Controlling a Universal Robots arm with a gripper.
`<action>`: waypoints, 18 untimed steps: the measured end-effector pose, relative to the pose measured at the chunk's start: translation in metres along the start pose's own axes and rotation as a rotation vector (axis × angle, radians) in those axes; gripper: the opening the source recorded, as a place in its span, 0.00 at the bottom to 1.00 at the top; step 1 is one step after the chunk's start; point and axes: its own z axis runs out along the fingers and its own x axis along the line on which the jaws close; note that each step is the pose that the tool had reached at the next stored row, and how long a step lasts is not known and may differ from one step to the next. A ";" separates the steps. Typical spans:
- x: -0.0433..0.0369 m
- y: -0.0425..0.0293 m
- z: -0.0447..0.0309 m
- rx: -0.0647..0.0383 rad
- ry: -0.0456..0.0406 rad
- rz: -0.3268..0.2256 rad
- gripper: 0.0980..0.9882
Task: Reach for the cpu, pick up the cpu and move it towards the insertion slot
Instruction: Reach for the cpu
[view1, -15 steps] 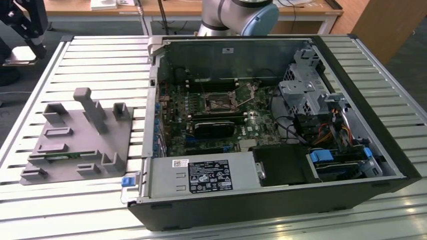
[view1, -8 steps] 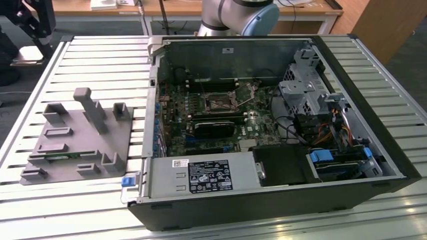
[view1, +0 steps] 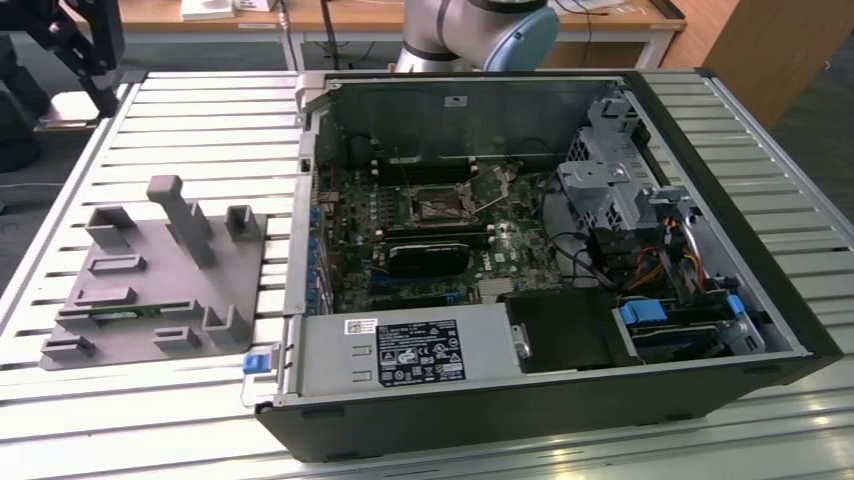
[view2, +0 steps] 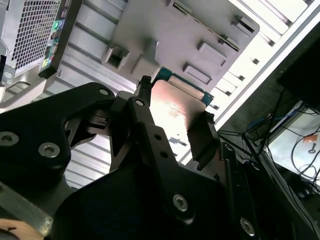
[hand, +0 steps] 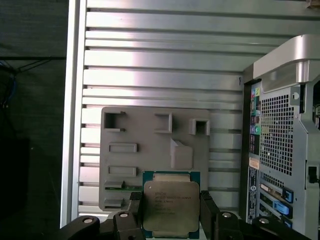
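Cpu (hand: 171, 206) clamped by opposite edges in the gripper (hand: 171, 216), clear above grey fixture (hand: 150, 161).

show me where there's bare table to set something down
Bare table slats lie at the exterior view's upper left, behind the grey fixture plate, and in front of the computer case. Plate blocks and case interior are crowded. The tool holds the cpu.

Metal and matt plastic in front of you.
Your silvery square metal-topped cpu (hand: 171, 205) has a satin lid on a teal board rim, and the black fingers (hand: 207, 212) look matt. You see a grey moulded plastic tray (hand: 150, 135), dull and smooth, a ribbed metal desk (hand: 160, 70) with a bright sheen, and a shiny metal-framed insertion slot (view1: 437, 207).
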 end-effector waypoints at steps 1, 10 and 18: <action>-0.0010 0.0000 0.0000 0.000 0.0000 0.000 0.50; -0.0089 0.0001 0.0000 0.000 0.0000 0.000 0.50; -0.0163 0.0000 0.0000 0.000 0.0000 0.000 0.50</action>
